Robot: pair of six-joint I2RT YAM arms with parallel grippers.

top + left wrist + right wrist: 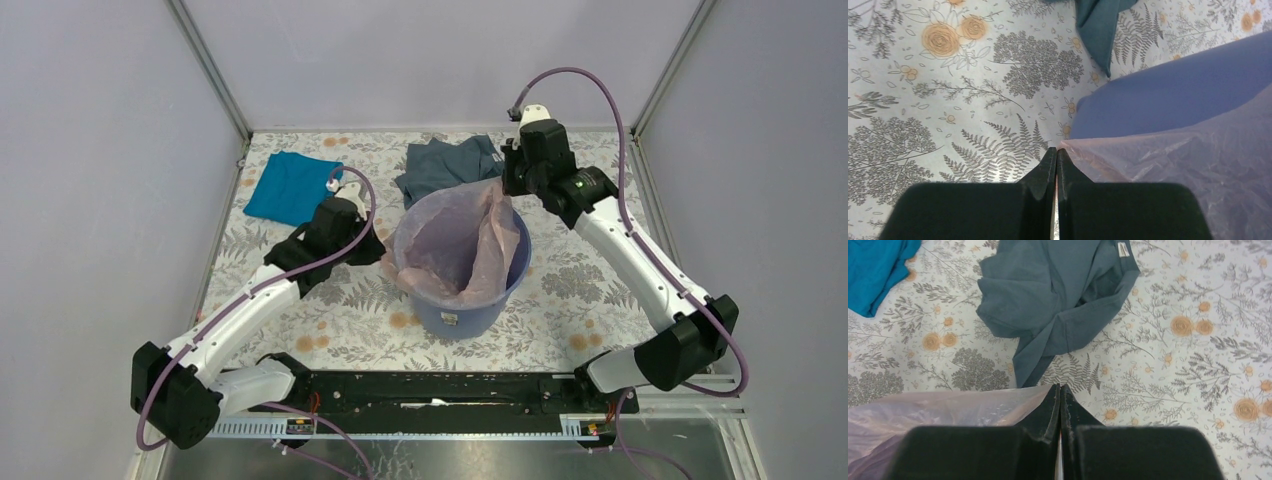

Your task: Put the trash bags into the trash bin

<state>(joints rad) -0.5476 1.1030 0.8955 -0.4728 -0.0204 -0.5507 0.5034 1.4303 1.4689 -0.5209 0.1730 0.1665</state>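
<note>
Both claws pinched shut on the trash bag (pixel 455 240) film; bag sits in the trash bin (pixel 470 318), mid-worktop (pixel 570 290).
Left claw (pixel 1056 150) grips the bag edge at the bin's 9 o'clock rim. Right claw (pixel 1059 387) grips it at 1 o'clock, film raised above the rim there. Bag mouth open. Grey-blue garment (pixel 445 165) at bin's 12 o'clock, teal cloth (pixel 290 185) at 10.

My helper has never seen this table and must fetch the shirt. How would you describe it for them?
On the flowered table, find the blue bucket with the pink bag in its mouth. Just behind its far rim lies a crumpled grey-blue shirt. The only other cloth, further left, is brighter teal and lies flat.
</note>
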